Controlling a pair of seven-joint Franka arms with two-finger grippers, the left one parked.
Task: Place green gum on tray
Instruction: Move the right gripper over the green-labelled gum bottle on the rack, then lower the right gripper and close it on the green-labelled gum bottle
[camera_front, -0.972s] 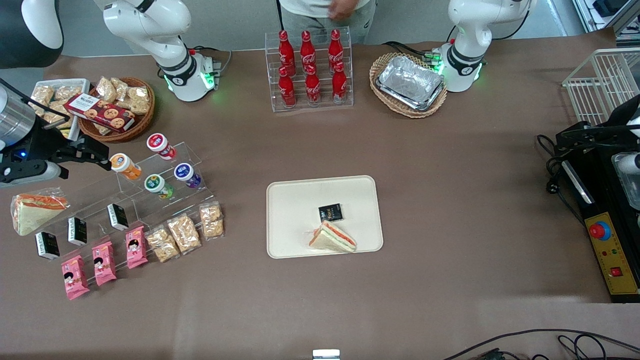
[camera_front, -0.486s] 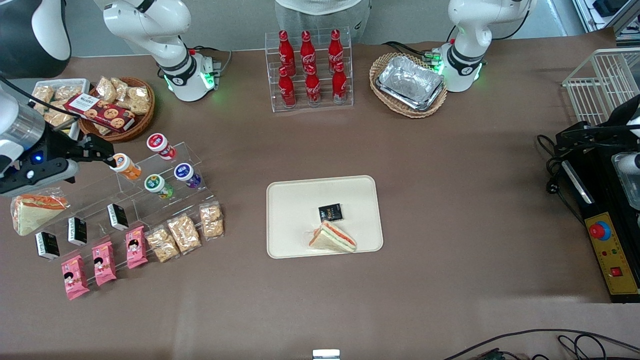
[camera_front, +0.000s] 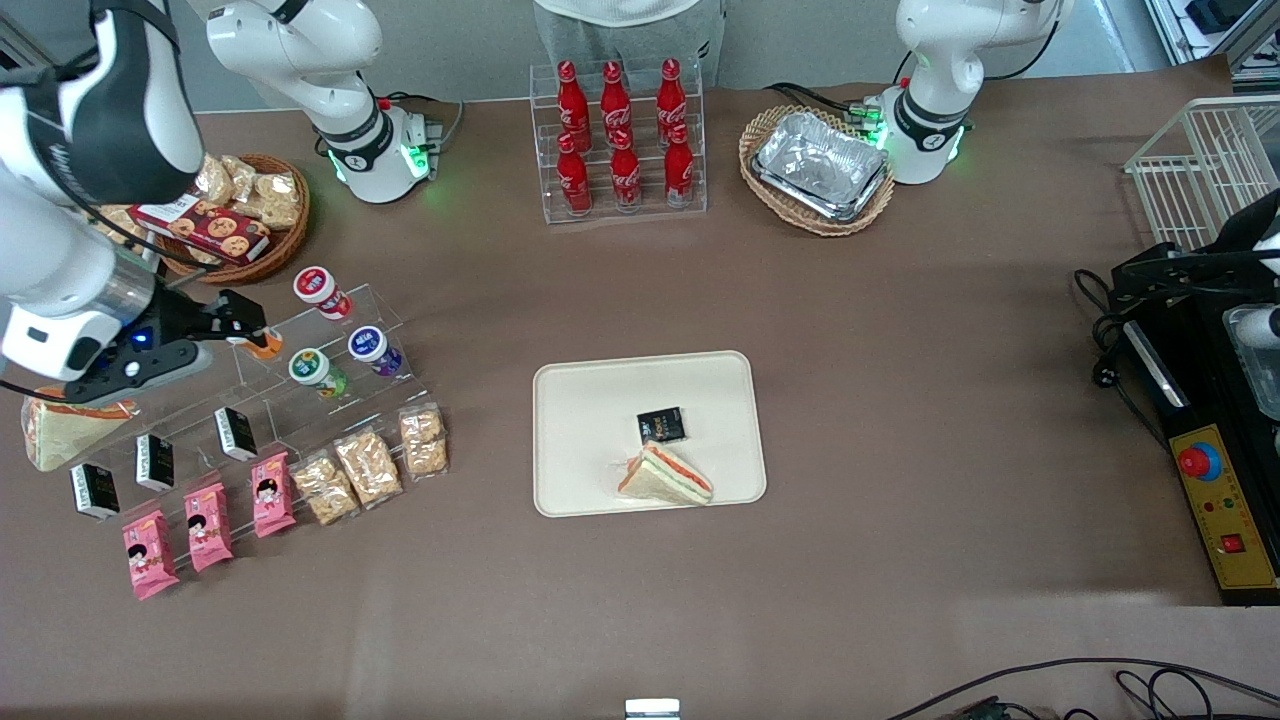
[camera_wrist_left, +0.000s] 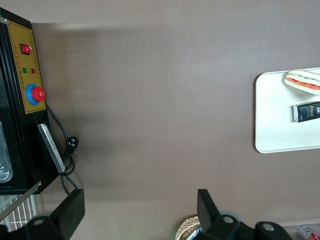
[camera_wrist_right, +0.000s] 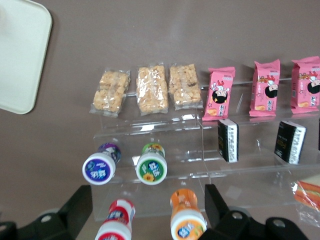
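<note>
My hand (camera_front: 245, 322) hovers over orange jar (camera_wrist_right: 187, 218), fingers apart, empty. Green gum (camera_front: 317, 369) sits on clear rack (camera_front: 300, 400), beside purple jar (camera_front: 374, 350), well apart from tray (camera_front: 590, 440). Risk: grabbing orange, toppling neighbours.

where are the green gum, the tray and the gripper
green gum (camera_wrist_right: 151, 169), right wrist view, on its white lid
tray (camera_front: 590, 440), front view, on a bare part
gripper (camera_front: 250, 322), front view, between its fingertips, over the orange jar

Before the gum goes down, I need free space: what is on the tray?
On the tray lie a black packet and a sandwich; what the sandwich covers cannot be seen. The open gripper hovers over the display stand, near the green gum.
</note>
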